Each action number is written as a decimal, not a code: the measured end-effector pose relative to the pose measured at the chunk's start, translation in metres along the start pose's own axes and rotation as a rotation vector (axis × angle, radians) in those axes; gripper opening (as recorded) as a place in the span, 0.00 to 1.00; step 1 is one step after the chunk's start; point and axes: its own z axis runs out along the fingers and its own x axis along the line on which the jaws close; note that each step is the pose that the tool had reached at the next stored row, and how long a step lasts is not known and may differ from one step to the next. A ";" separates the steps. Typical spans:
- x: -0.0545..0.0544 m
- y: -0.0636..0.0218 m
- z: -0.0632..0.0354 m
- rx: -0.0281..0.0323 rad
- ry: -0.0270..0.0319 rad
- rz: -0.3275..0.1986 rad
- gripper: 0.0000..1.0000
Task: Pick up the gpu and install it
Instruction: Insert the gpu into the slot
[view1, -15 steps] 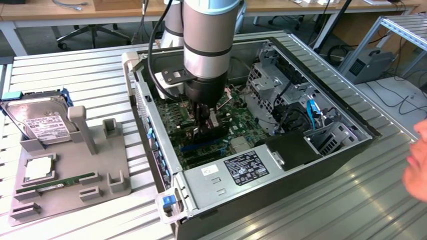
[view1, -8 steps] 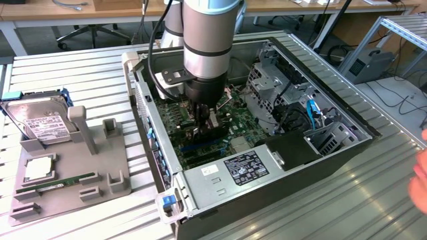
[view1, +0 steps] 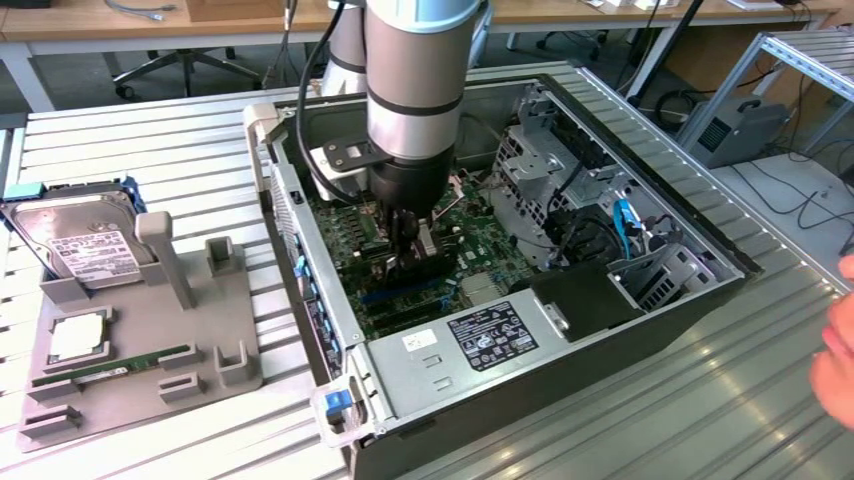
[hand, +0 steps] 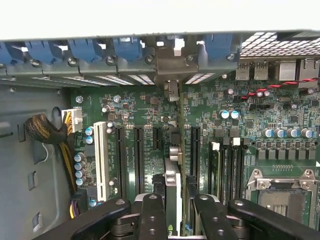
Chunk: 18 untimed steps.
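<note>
Inside the open case, centre of the exterior view: the arm (view1: 411, 90) reaches straight down over the motherboard (view1: 461, 245); its gripper (view1: 407, 262) is low among the slots
Gripper: seen from the wrist at the lower edge of the frame (hand: 172, 220); two black fingers (hand: 152, 217) stand either side of a thin card and are clamped on it
Gpu: the gpu (hand: 172, 187) is held edge-on and upright between the fingers; its silver bracket end (hand: 172, 67) sits against the rear wall of the case, between the blue slot clips (hand: 127, 50); whether its edge is fully seated in the slot I cannot tell
Slots beside it: black expansion slots (hand: 139, 160) and one white slot (hand: 100, 160) lie toward the lower left of the wrist frame; RAM slots (hand: 227, 170) and the CPU socket (hand: 285, 197) lie to the lower right
Computer case: the case (view1: 694, 300) lies on its side on a slatted metal table (view1: 160, 160)
Parts holder: a grey holder (view1: 147, 370) at the lower left of the exterior view carries a hard drive (view1: 80, 245) and a green RAM stick (view1: 114, 370)
Person: a hand (view1: 841, 340) shows at the right edge of the exterior view, well apart from the case opening
</note>
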 end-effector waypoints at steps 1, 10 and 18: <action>0.000 0.0000 0.0001 0.0001 -0.0001 0.000 0.27; 0.000 0.0000 0.0004 0.0004 -0.0007 0.000 0.27; 0.000 0.0000 0.0001 0.0001 0.0000 0.000 0.35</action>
